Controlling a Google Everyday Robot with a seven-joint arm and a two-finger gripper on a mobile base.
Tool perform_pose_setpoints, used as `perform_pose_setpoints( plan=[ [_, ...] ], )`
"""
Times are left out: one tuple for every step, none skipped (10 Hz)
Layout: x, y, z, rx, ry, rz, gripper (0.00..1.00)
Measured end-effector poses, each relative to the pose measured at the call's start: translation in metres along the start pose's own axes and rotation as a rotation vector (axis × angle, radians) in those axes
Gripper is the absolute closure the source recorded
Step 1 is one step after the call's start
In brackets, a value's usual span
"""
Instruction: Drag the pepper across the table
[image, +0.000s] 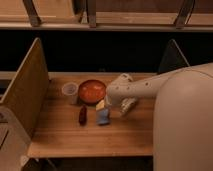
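The pepper is a small dark red elongated item lying on the light brown wooden table, left of centre. A blue rectangular item lies just right of it. My gripper hangs at the end of the white arm, over the table to the right of the blue item and well right of the pepper. It holds nothing that I can see.
A round orange-red bowl sits behind the pepper, with a small clear cup to its left. A small pale fingertip of my gripper shows by the blue item. Upright panels stand at both table ends.
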Motion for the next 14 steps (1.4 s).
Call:
perform_pose_setpoints(
  plan=[
    [0.0,0.0,0.0,0.0,0.0,0.0,0.2],
    [0.0,0.0,0.0,0.0,0.0,0.0,0.2],
    [0.0,0.0,0.0,0.0,0.0,0.0,0.2],
    [0.0,0.0,0.0,0.0,0.0,0.0,0.2],
    [0.0,0.0,0.0,0.001,0.001,-0.001,0.2],
    [-0.001,0.001,0.0,0.003,0.001,-0.006,0.2],
    [-0.001,0.008,0.0,0.0,0.003,-0.025,0.2],
    [0.002,0.023,0.004,-0.015,0.011,-0.051,0.2],
    [0.006,0.037,0.006,-0.036,0.019,-0.069,0.2],
    [0.01,0.046,0.009,-0.05,0.026,-0.09,0.2],
    [0.012,0.054,0.011,-0.063,0.029,-0.104,0.2],
    [0.014,0.064,0.015,-0.076,0.034,-0.126,0.2],
    [0.014,0.075,0.018,-0.084,0.033,-0.154,0.2],
    [0.014,0.079,0.018,-0.09,0.033,-0.158,0.2]
  ],
)
